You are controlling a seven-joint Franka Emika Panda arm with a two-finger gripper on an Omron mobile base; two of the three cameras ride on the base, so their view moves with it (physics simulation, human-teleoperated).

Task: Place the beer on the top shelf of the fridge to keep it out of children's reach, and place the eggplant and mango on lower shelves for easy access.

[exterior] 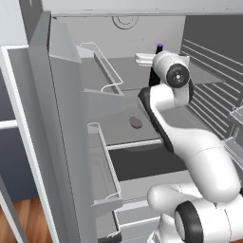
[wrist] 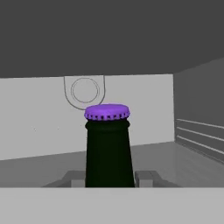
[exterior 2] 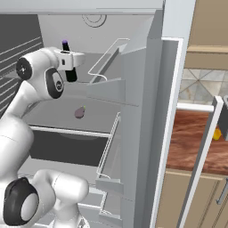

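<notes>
Inside the fridge [exterior: 209, 42], beer [wrist: 108, 148] upright between claw [wrist: 109, 178] fingers

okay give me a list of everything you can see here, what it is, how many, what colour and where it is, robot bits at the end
beer: one, dark bottle with purple cap, upright, held over the top shelf
top shelf: one, pale grey, upper fridge interior
eggplant: one, dull purple, lying on a lower shelf
lower shelf: one, grey with white front rim, above a dark drawer
fridge: one, grey, open
door bins: wire-railed, grey, on the open door
mango: one, yellow-orange, on the brown counter beyond the door
tool: one, shut on the beer
</notes>
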